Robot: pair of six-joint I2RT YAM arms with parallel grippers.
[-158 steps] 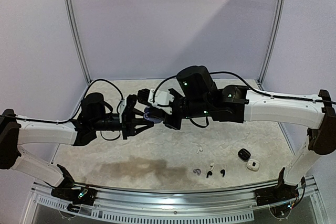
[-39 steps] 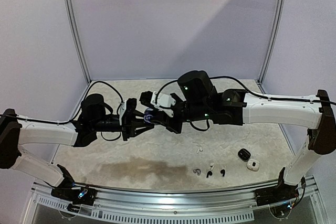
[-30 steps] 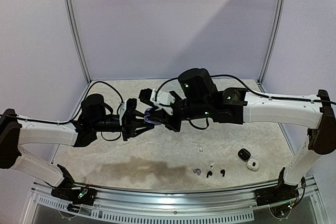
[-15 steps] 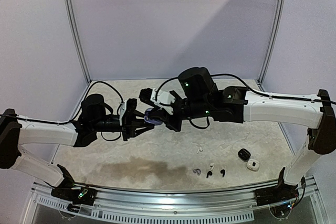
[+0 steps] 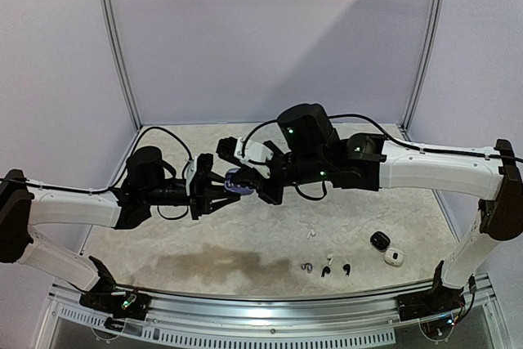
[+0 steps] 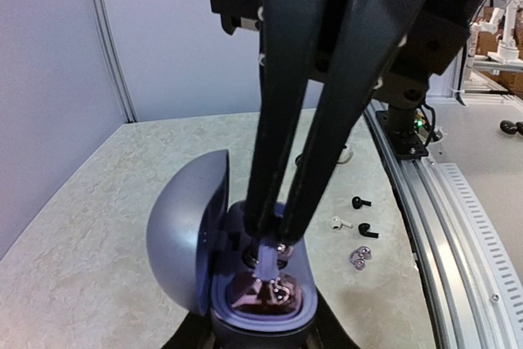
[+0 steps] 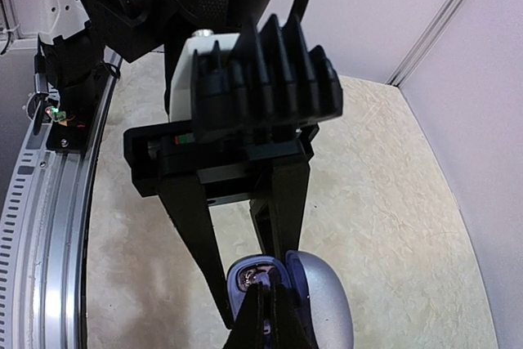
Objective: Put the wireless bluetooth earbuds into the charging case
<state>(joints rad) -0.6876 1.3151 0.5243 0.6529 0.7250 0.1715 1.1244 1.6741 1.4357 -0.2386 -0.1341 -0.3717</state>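
The tabletop (image 5: 163, 243) is hardly in use here: I have both arms raised over its middle, the left arm (image 5: 73, 206) reaching in from one side and the right arm (image 5: 425, 171) from the other, so the work happens in the air, where each wrist camera looks straight at it.

The left gripper (image 5: 219, 192) is clamped on the charging case (image 6: 261, 316), one finger on each flank and the mouth turned up towards the other arm. I read that as a steady socket to push into. The lid (image 6: 184, 239) stands open to one side, clear of the wells.

The right gripper (image 5: 242, 184) comes down into the case from above. Its fingers are drawn together to a narrow point, pinching what I take to be a pale lilac earbud (image 6: 266, 262). The tip of that earbud sits at the far well, touching or just inside it, so I judge it partly in rather than seated. Something shiny lies in the near well, and I cannot tell whether it is another bud or bare contacts.

Room is tight. The right fingers nearly fill the mouth of the case, and the lid hinge is just beside them.

Well apart, near the front edge, lie the loose earbuds (image 5: 326, 270). Further right are a black case (image 5: 379, 240) and a white case (image 5: 394, 257). None of these is in the way.
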